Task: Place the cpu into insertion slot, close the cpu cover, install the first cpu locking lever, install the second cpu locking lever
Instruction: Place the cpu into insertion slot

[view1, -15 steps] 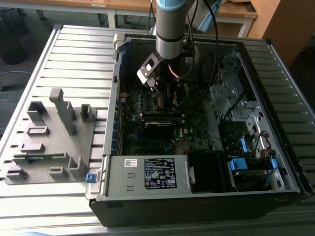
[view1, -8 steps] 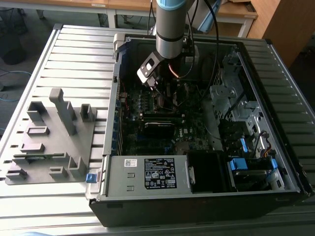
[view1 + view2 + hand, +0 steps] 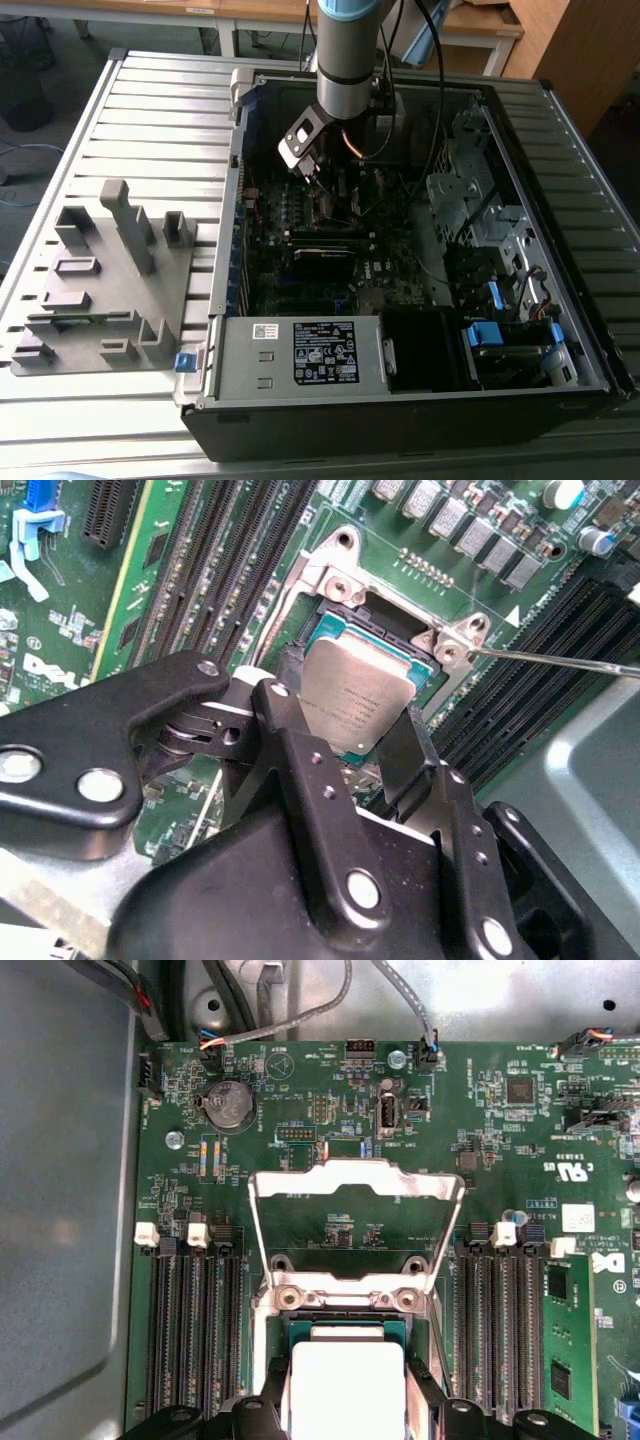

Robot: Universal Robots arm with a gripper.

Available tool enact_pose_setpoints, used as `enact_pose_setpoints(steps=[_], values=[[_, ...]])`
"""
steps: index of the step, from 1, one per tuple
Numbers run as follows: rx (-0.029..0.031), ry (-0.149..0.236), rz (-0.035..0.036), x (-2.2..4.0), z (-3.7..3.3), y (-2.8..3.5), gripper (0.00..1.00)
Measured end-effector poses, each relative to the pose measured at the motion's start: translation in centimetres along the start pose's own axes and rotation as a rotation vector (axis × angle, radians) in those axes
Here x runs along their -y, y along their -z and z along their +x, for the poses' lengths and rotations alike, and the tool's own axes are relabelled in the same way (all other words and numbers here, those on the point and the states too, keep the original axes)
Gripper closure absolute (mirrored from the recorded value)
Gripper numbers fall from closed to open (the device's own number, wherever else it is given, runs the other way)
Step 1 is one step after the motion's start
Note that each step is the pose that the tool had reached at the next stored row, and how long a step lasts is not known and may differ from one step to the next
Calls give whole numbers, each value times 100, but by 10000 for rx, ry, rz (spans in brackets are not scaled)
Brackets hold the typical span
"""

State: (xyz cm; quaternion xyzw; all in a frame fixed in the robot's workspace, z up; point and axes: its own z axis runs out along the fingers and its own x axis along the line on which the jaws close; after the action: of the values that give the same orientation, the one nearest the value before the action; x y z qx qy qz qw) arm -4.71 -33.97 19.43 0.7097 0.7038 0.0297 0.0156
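In both wrist views my gripper (image 3: 348, 718) (image 3: 345, 1385) is shut on the cpu (image 3: 352, 695) (image 3: 345, 1400), one black finger on each side of the silver-tan square. The chip hangs just over the insertion slot (image 3: 338, 625) (image 3: 345, 1322), whose dark middle and metal rim show past its far edge. I cannot tell whether chip and slot touch. The cpu cover (image 3: 355, 1178), a silvery frame with a cut-out middle, stands open, hinged back from the slot. A thin metal lever rod (image 3: 560, 664) sticks out beside the socket. In the exterior view the gripper (image 3: 316, 186) reaches down into the open computer case.
Long black memory slots (image 3: 195, 1330) (image 3: 500, 1320) flank the socket on both sides. Cables (image 3: 300, 1015) run along the board's edge near the case wall. On the exterior view's left, a grey fixture tray (image 3: 100, 280) lies on the slatted table. Drive bays (image 3: 480, 210) fill the case's other side.
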Motion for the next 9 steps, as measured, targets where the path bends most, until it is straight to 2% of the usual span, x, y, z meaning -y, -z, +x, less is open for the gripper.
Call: enact_pose_setpoints(steps=[9], values=[[7, -108, -2, 0, 0, -1, 46]])
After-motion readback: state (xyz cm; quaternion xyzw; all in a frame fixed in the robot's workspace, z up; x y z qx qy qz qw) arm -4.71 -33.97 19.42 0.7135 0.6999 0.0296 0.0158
